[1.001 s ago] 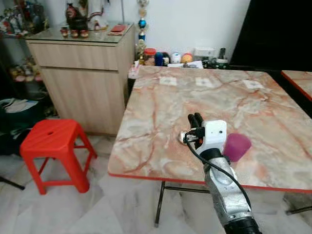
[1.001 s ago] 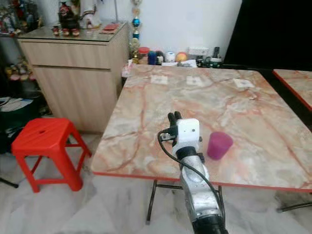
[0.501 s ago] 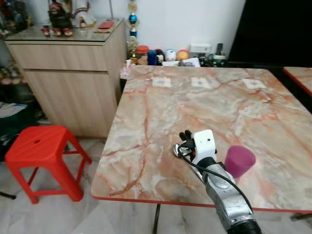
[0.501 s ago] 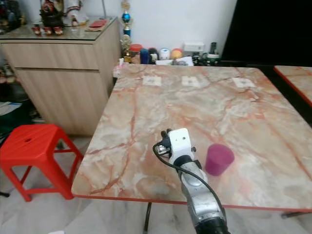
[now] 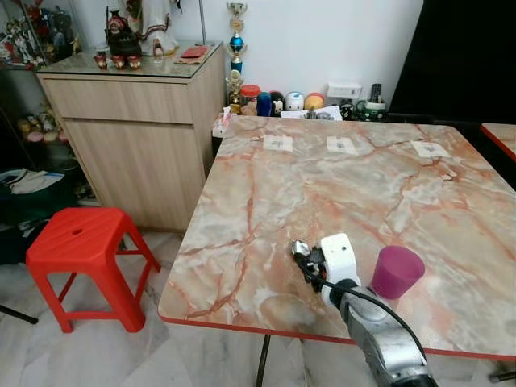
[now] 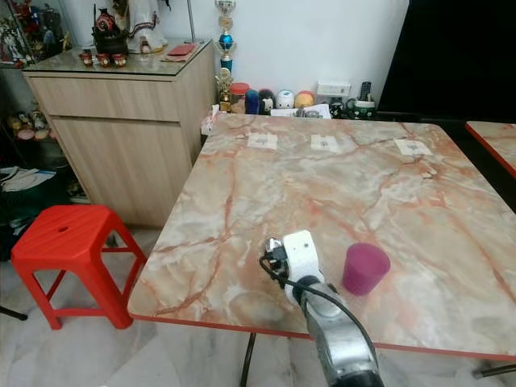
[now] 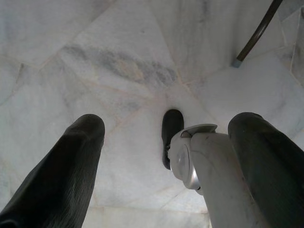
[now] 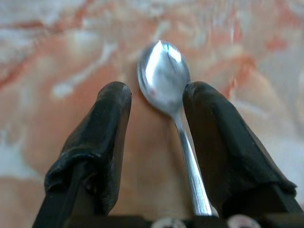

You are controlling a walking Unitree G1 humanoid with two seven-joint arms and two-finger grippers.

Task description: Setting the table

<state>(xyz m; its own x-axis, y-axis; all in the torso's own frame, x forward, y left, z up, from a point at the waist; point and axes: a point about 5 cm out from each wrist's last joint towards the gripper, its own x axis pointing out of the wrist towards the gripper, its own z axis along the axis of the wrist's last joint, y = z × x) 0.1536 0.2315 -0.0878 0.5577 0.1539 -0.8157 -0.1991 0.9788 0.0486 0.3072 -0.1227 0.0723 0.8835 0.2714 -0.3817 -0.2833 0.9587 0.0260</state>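
A metal spoon (image 8: pixel 164 71) lies on the marble table (image 5: pixel 322 177) near its front edge, bowl pointing away from my wrist. My right gripper (image 5: pixel 305 256) is low over the table and open. The spoon's thin handle runs between the two black fingers (image 8: pixel 109 123), close against one of them. A purple cup (image 5: pixel 397 272) stands upright on the table just right of that gripper, apart from it. My left gripper (image 7: pixel 168 126) hangs open above the marble floor with nothing between its fingers.
A red plastic stool (image 5: pixel 81 238) stands on the floor left of the table. Behind it is a wooden cabinet (image 5: pixel 137 113) with figurines on top. Small jars and ornaments (image 5: pixel 274 101) line the table's far edge. A second table's corner (image 5: pixel 501 137) shows at far right.
My right arm has lowered toward the table's front edge, and the spoon now rests on the tabletop between the fingers. The camera view shifted as the body moved.
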